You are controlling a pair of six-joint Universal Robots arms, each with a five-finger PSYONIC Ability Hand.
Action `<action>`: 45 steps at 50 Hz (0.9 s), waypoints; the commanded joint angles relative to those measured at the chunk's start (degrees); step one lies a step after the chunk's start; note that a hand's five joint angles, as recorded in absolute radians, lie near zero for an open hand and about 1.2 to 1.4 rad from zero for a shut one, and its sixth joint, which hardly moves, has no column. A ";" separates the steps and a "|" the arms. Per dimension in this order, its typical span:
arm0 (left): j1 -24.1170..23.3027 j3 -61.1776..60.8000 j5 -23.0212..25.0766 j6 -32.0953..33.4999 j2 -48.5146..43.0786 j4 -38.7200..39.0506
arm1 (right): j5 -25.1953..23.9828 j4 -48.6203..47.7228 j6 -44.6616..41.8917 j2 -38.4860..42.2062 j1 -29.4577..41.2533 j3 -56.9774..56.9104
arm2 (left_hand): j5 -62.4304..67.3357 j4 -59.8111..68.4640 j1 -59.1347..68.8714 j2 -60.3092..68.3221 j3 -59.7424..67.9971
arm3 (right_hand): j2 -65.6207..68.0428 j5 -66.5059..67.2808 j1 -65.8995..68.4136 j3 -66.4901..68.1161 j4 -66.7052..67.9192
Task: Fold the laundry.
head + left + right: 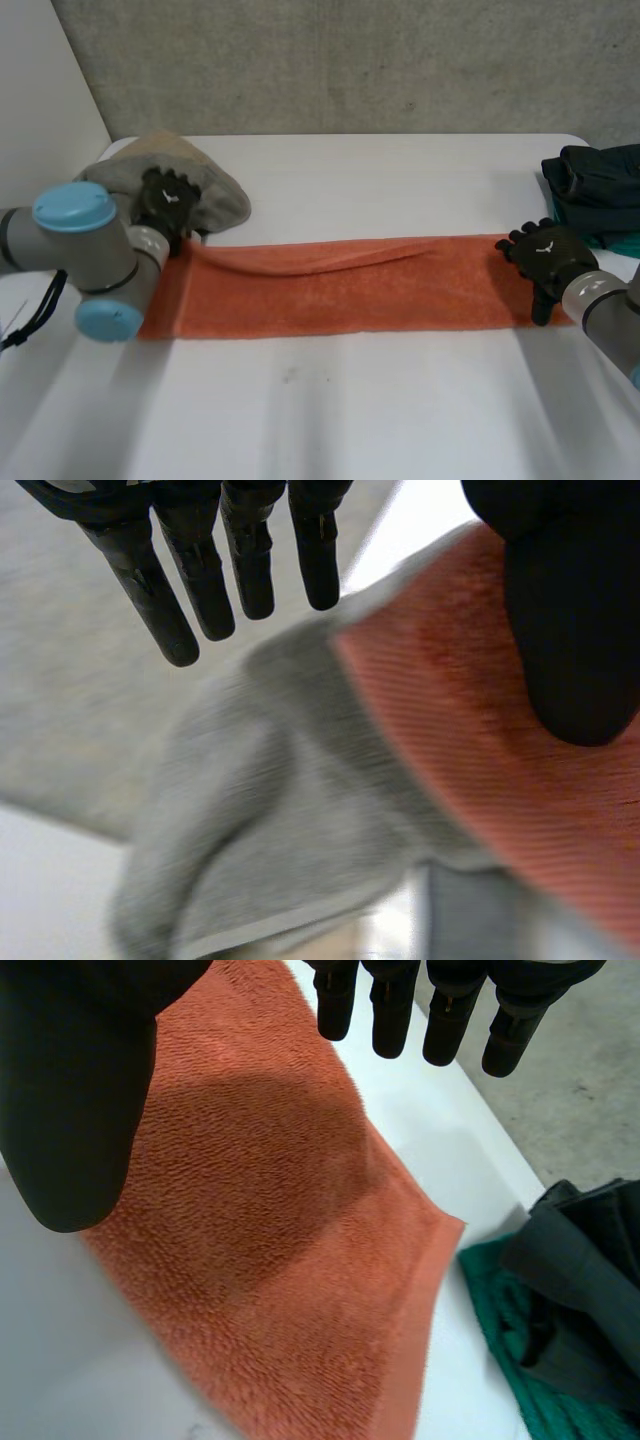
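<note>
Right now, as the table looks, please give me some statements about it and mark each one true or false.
1. The orange towel lies stretched out long on the table. True.
2. The right hand grips the towel with curled fingers. False: its fingers are straight, at the towel's end.
3. A grey cloth lies by the left hand. True.
4. The dark clothes lie on the towel. False: they lie beside it, on a green cloth.

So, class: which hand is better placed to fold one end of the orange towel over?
Probably the right hand: it is open over the free end of the orange towel. The left hand is open at the other end, where a grey cloth crowds the corner.
</note>
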 commanded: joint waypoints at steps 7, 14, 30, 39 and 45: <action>-2.77 -2.76 -8.08 -2.73 5.49 1.17 | -4.64 1.05 4.00 -5.79 -5.91 2.48 | 0.72 0.97 1.32 1.08 0.94 | -2.24 -2.53 -3.39 -2.08 -2.10; -4.62 -11.20 -8.34 -2.99 12.08 1.17 | -6.32 3.60 3.48 -5.79 -7.85 2.30 | -1.80 -1.55 -1.20 -1.44 -1.58 | 1.03 0.73 -0.12 1.19 1.16; -8.13 -24.92 -4.82 -8.09 24.05 1.43 | -6.41 2.55 2.51 0.88 -10.40 -0.60 | -2.14 -1.89 -1.54 -1.78 -1.92 | 13.31 13.02 12.17 13.47 13.45; -8.75 -25.18 -4.82 -8.18 23.78 1.79 | -5.45 2.02 -1.09 5.46 -13.47 -4.02 | -2.30 -2.06 -1.71 -1.95 -2.09 | 67.63 67.34 66.48 67.79 67.76; -8.75 -25.27 -4.91 -8.18 24.83 1.79 | -1.93 0.97 -2.24 4.49 -17.69 -4.55 | -2.14 -1.89 -1.54 -1.78 -1.92 | 67.76 67.47 66.61 67.92 67.90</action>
